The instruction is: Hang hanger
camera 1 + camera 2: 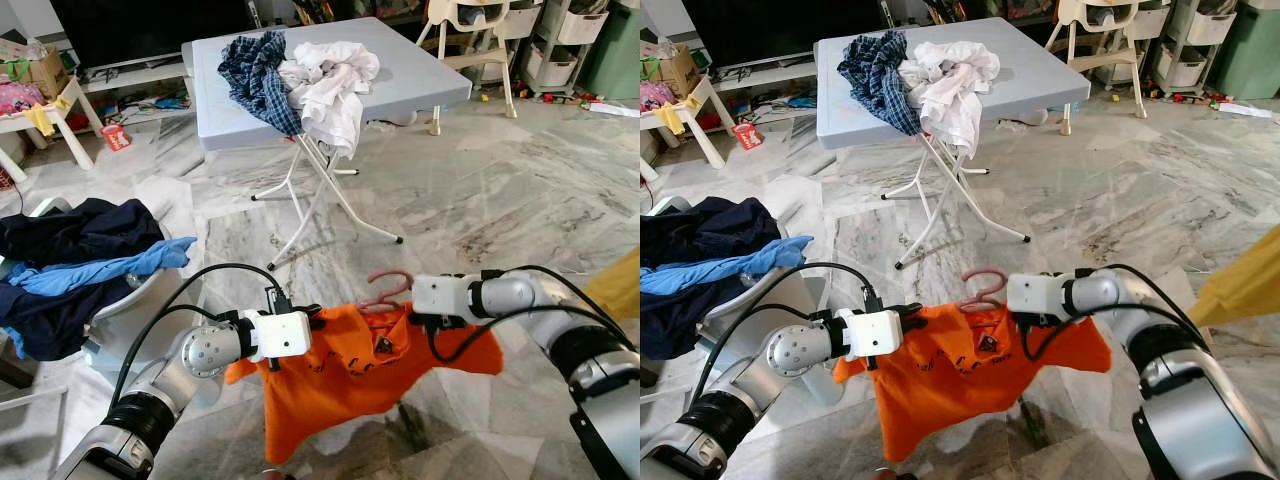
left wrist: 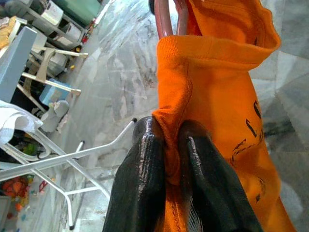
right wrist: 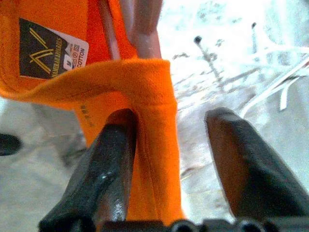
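left gripper point(image 2: 166, 145): your two black fingers are pressed together on a fold of the orange shirt's shoulder, pinching the cloth; seen in the head views at the shirt's left end.
right gripper point(image 3: 169, 145): your fingers are spread; the orange fabric hangs between them, lying against one finger point(image 3: 104, 164), the other finger apart from it. Holds nothing firmly.
orange shirt point(image 1: 350, 375): stretched between your two grippers, in the air in front of you, lower part hanging down toward the floor. Black print on the front, black label inside the collar.
hanger point(image 1: 385, 290): pink, hook sticking up out of the shirt's collar, between your grippers, just beside the right one. Rest of it hidden in the shirt.
floor point(image 1: 520, 190): grey marble tiles under everything.
laundry basket point(image 1: 140, 300): pale, on your left, near the left arm, piled with dark navy and blue clothes point(image 1: 80, 255).
yellow cloth point(image 1: 615, 285): at the right edge, partly cut off.
table point(image 1: 420, 80): grey folding table with white crossed legs, well ahead of you; a plaid shirt point(image 1: 255, 75) and a white garment point(image 1: 335, 85) heaped on it, the white one drooping over the front edge.
far background: white high chair point(image 1: 470, 40), storage shelves on the right, low white shelf with clutter on the left.
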You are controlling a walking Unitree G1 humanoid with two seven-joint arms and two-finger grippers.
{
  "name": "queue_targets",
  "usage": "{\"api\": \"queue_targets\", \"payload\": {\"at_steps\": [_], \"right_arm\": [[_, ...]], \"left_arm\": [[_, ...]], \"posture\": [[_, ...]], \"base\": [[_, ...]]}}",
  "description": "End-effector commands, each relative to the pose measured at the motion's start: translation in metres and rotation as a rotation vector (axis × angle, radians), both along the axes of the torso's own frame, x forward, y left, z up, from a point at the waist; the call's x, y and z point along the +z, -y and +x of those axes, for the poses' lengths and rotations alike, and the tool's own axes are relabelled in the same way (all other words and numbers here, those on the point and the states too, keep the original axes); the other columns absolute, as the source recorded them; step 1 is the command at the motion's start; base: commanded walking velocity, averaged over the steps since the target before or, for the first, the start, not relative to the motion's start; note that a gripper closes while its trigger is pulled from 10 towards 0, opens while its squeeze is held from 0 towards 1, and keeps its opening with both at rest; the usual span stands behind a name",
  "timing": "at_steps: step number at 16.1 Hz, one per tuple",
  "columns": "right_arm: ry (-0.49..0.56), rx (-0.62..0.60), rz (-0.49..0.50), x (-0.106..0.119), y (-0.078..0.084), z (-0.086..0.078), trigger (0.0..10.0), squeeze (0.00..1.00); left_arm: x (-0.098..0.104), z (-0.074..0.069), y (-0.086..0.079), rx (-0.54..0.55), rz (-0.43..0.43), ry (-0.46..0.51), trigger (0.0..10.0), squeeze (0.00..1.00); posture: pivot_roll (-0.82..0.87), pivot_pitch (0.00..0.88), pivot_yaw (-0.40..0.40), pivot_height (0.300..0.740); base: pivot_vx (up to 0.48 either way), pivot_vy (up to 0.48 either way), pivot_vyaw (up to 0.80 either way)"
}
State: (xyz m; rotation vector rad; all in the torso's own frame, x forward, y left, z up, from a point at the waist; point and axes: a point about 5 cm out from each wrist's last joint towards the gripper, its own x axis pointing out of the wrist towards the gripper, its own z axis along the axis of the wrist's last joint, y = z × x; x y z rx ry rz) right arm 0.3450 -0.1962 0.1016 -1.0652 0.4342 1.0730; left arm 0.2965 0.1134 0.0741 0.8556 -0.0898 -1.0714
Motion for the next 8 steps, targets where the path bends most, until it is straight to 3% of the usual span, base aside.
{"api": "queue_targets", "payload": {"at_steps": [1,3,8], "right_arm": [[-0.026,0.005,0.008,0.0043,-0.0020,0.0024,0.0,0.00],[-0.082,0.038,-0.032,0.0013,-0.0008,-0.0010,0.0,0.00],[-0.100,0.024,-0.047,-0.0027,0.0046,-0.0039,0.0,0.00]], "left_arm": [[0.0040,0.0018,0.0011,-0.014,0.002,0.024,0.0,0.00],[0.0024,0.0012,0.0013,-0.013,0.007,0.022,0.0,0.00],[0.0030,0.0025,-0.0005,-0.006,0.009,0.024,0.0,0.00]], "posture": [[-0.06,0.001,0.078,0.740],[-0.06,0.000,0.075,0.740],[-0.06,0.000,0.076,0.740]], "base": [[0.000,0.000,0.00],[0.000,0.000,0.00],[0.000,0.000,0.00]]}}
